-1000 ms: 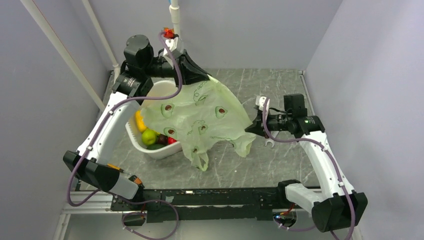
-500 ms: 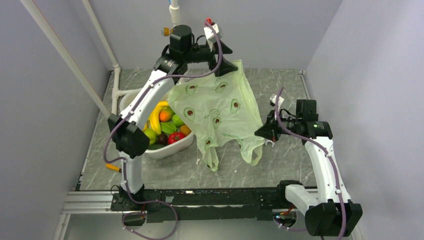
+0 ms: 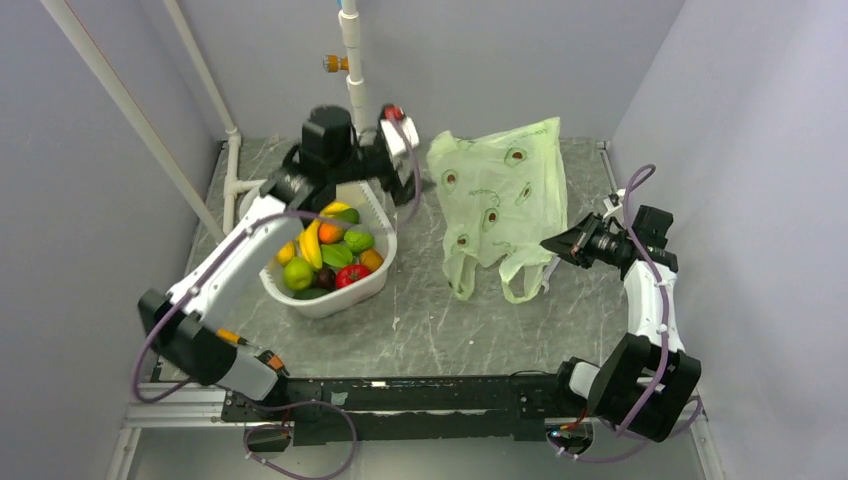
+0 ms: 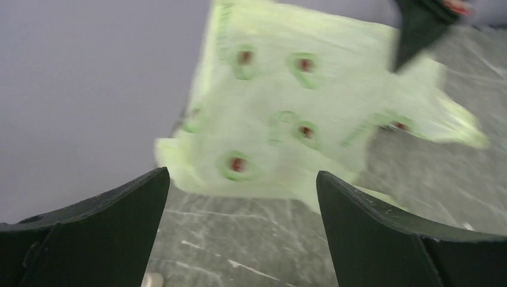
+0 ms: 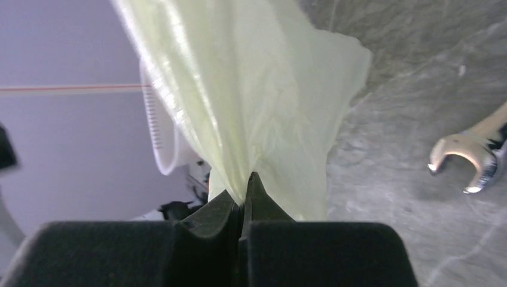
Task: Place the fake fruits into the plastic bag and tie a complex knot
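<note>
The pale-green plastic bag point(image 3: 500, 190) with avocado prints hangs spread above the table's back right. Its two handle loops point(image 3: 520, 285) dangle loose, and no knot is in view. My right gripper point(image 3: 556, 246) is shut on the bag's right edge; the right wrist view shows the film point(image 5: 257, 89) pinched between the closed fingertips point(image 5: 245, 179). My left gripper point(image 3: 418, 178) is open just left of the bag and holds nothing; its view point(image 4: 242, 179) looks at the bag point(image 4: 299, 113) from a short distance. The fake fruits point(image 3: 330, 250) lie piled in the white basin point(image 3: 330, 305).
A metal wrench point(image 5: 472, 161) lies on the grey marbled table beside the bag. White pipes point(image 3: 352, 60) stand at the back and left. Walls close in on both sides. The left arm arches over the basin.
My left gripper opened and let go of the bag, then drew back down to the left. The bag swung right and now hangs from the right gripper alone, which moved right.
</note>
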{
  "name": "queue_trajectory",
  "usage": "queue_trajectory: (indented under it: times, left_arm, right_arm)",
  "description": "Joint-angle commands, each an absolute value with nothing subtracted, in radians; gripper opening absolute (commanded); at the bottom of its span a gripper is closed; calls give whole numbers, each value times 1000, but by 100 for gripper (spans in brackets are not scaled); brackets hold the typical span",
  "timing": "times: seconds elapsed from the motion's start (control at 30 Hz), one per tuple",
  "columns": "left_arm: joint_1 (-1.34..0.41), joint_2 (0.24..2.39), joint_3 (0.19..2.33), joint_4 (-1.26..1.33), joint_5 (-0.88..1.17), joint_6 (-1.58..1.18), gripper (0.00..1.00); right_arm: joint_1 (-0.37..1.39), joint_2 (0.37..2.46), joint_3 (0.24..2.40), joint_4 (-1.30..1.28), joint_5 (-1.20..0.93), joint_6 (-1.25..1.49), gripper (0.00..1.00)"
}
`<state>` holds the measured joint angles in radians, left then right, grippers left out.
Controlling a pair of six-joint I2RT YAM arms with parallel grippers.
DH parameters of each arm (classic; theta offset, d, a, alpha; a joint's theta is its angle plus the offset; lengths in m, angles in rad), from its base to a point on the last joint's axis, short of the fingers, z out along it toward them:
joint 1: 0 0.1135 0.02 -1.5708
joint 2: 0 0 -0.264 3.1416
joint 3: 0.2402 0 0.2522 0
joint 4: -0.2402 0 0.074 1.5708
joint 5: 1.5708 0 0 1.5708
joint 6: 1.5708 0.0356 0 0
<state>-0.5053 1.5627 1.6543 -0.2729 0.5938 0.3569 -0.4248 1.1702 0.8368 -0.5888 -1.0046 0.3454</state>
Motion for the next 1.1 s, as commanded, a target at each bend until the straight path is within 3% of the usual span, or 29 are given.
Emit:
queue_trajectory:
  times: [0.0, 0.2, 0.4, 0.67, 0.87, 0.9, 0.97, 1.03, 1.07]
  left_arm:
    - [-698, 1387, 1408, -280, 566, 610, 99]
    - [-883, 1343, 1192, -92, 496, 873, 99]
    - [-898, 1510, 1341, -32, 480, 809, 100]
    - [-908, 1580, 1372, 158, 570, 623, 100]
    - [-937, 1631, 1445, 137, 558, 605, 99]
    - [-938, 1637, 1456, 143, 556, 595, 98]
    - [-938, 1639, 1480, 143, 557, 563, 83]
    - [-930, 1631, 1498, 137, 593, 525, 63]
    - [-925, 1625, 1508, 131, 628, 501, 48]
  right_arm:
    - [-424, 1130, 822, -369, -1095, 641, 0]
    - [-401, 1102, 858, -343, -1168, 659, 0]
    - [-377, 1090, 887, -366, -1220, 647, 0]
    - [-346, 1119, 980, -517, -1222, 554, 0]
    - [-270, 1095, 982, -405, -1189, 674, 0]
    - [-254, 1092, 984, -394, -1183, 682, 0]
    - [-240, 1095, 998, -400, -1176, 670, 0]
    - [-241, 1113, 1029, -425, -1184, 629, 10]
    - [-248, 1129, 1053, -453, -1184, 586, 20]
